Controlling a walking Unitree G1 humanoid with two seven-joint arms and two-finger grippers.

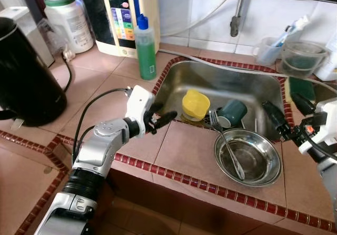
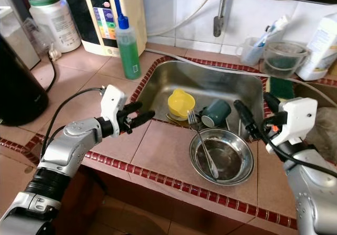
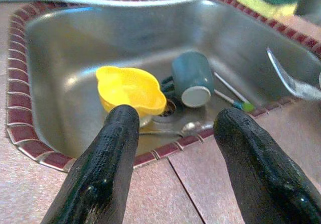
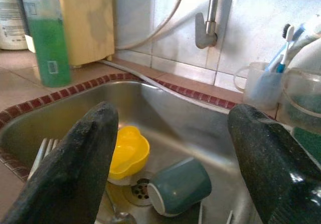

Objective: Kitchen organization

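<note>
The yellow bowl (image 1: 195,104) is sitting in the sink (image 1: 247,85) beside a teal mug (image 1: 232,113) lying on its side. Both look light and rigid; the bowl seems thin plastic, likely slick if wet, so its rim is the sensible hold. The left gripper (image 1: 159,120) is hovering open over the worktop (image 1: 184,150) just left of the sink, the right gripper (image 2: 251,120) open at the sink's right edge. The left wrist view is revealing a spoon (image 3: 173,130) by the drain, while the eye views are showing the steel bowl (image 1: 247,157) holding a fork (image 1: 225,142).
</note>
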